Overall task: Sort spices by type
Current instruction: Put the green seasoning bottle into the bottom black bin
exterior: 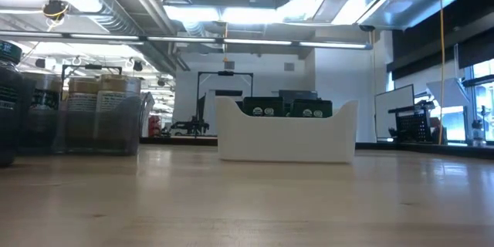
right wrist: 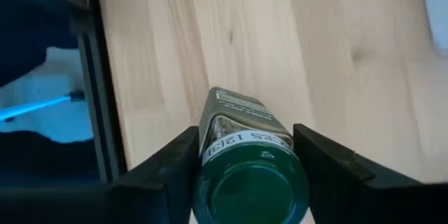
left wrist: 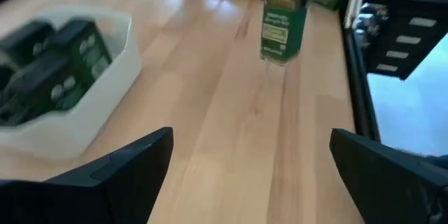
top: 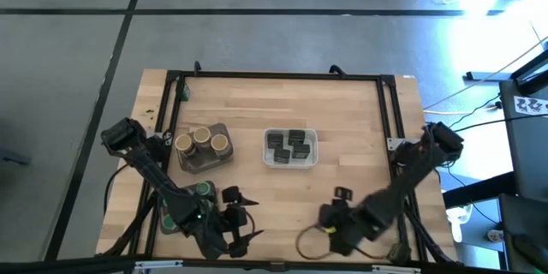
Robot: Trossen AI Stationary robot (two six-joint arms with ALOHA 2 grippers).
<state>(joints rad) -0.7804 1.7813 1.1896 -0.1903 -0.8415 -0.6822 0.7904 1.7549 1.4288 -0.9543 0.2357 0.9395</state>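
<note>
Tan-topped jars (top: 203, 142) fill one tray; dark tins (top: 290, 145) fill another.

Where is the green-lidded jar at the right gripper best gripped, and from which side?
Grip the green-lidded jar across its square body just under the lid, coming from straight above. It is held upright above the table with its lid facing the wrist camera. The right gripper is shut on it that way; the left gripper is open nearby.

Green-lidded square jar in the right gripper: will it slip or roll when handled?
Probably stiff: the green-lidded square jar looks rigid between the right gripper's fingers. Its smooth, flat side may slip, but it would likely not roll if laid down.
</note>
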